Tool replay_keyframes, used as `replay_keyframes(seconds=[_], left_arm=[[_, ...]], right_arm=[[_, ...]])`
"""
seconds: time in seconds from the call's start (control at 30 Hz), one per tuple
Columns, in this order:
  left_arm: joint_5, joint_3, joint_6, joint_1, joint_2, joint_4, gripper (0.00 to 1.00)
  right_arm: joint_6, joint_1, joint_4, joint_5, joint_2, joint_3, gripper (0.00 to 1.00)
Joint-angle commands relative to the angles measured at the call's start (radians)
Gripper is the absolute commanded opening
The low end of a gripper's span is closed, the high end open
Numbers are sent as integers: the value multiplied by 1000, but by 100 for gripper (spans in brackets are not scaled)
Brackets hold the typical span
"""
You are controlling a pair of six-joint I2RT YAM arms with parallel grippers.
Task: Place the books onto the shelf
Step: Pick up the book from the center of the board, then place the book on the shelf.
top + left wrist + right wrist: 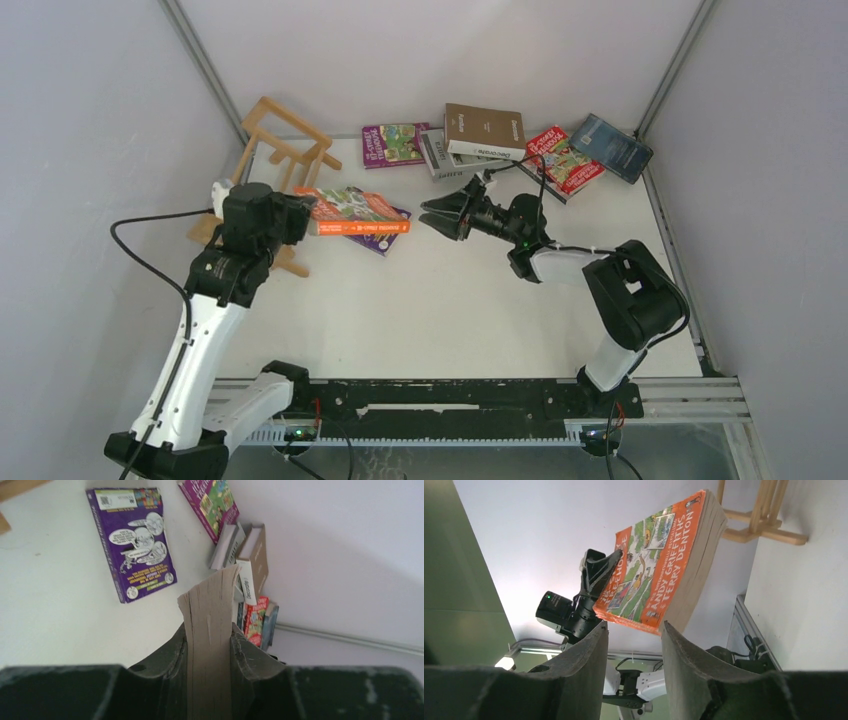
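One orange book point(360, 215) hangs above the bench point(450, 300), pinched at its page edge by your left pincer point(207, 640), near the shelf point(285, 140). Your right pincer point(443, 215) stands spread, empty. Hold the pinch firm; turn the book upright before entering the slats.

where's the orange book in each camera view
top external: left of centre, the orange book sticks out sideways from the left gripper.
left wrist: bottom centre, only its page edges show, rising from between the jaws.
right wrist: upper centre, cover towards the camera.
shared landmark: the left gripper clamped on it, seen in all three.
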Motion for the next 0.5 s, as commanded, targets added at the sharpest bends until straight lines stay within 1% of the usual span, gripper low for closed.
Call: replay_keyframes(seconds=[0.0,0.2,0.37,0.4,0.47], left_arm=[[-133,117,-29,2,17,6,0],[-267,195,12,-2,62,-49,0],[-390,321,80,-3,136,-130,0],[-440,380,102,0,175,-167,0],[-474,441,124,2,222,-208,0]], right_arm=[[15,-22,102,11,14,41,51],[10,-32,114,0,46,39,51],[-23,-33,100,5,47,18,51],[-35,-34,90,7,49,12,51],[-42,-32,88,11,50,8,51]])
